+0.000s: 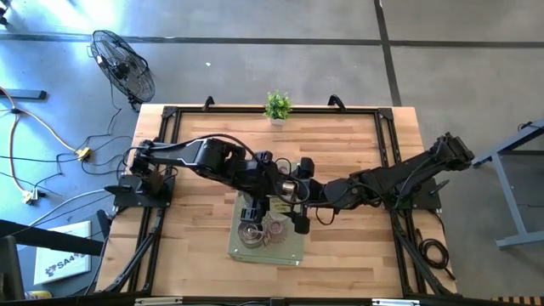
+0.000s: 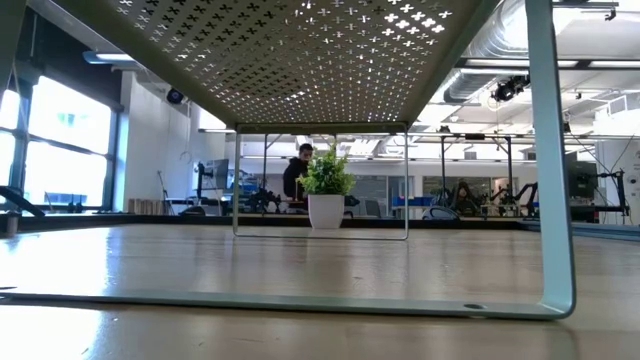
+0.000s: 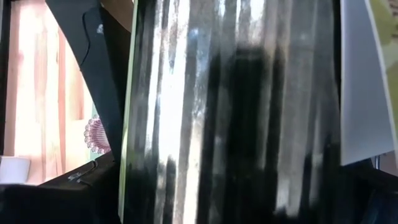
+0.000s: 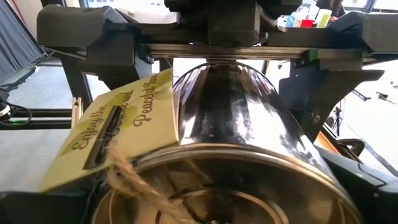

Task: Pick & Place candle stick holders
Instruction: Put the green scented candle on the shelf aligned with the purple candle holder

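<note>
Both arms meet over the middle of the table in the high view, above a pale green perforated tray. The left gripper and right gripper sit close together. A silver holder and a pink glass cup rest on the tray.

Low down, the tray's metal leg fills the low view, with the small potted plant far behind it.

Shiny ribbed metal fills the left wrist view. That is a silver candle holder, so close that I cannot tell whether the fingers hold it.

Right wrist view: the same kind of holder, with a paper tag, looks held between the right fingers. I think it should go down slowly and straight, away from the others.
</note>
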Robot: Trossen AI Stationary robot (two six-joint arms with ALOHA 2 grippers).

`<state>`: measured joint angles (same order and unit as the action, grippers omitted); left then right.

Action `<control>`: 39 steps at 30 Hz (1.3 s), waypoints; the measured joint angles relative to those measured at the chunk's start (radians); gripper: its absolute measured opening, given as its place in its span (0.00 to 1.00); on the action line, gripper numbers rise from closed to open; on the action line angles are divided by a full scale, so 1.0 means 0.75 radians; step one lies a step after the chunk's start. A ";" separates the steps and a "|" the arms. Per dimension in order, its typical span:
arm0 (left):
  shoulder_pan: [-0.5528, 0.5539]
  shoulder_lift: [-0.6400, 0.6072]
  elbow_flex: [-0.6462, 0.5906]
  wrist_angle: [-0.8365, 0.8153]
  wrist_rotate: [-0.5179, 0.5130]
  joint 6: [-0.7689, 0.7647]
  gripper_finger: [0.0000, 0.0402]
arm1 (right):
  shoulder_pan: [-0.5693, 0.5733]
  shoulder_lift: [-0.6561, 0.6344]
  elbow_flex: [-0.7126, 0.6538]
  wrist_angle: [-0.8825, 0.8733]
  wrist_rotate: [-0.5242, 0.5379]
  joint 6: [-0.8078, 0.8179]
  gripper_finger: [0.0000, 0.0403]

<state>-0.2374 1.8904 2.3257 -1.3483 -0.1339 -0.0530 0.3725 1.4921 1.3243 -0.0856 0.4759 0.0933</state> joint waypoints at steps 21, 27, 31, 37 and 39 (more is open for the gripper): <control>-0.051 -0.003 0.000 0.063 -0.130 0.111 0.87 | 0.196 -0.080 0.003 0.385 0.229 -0.393 0.96; -0.053 -0.015 0.000 0.096 -0.200 0.130 0.87 | 0.319 -0.082 0.002 0.541 0.336 -0.588 0.97; -0.052 -0.070 0.000 0.158 -0.269 0.135 0.87 | 0.395 -0.079 0.001 0.529 0.498 -0.644 0.97; -0.050 -0.204 0.001 0.261 -0.268 0.125 0.87 | 0.491 -0.080 0.001 0.507 0.652 -0.670 0.97; -0.051 -0.255 0.001 0.282 -0.275 0.125 0.87 | 0.514 -0.080 0.001 0.499 0.670 -0.668 0.97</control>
<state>-0.2756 1.6991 2.3260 -1.1370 -0.3403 0.0406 0.7578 1.4322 1.3247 0.2888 0.9787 -0.4077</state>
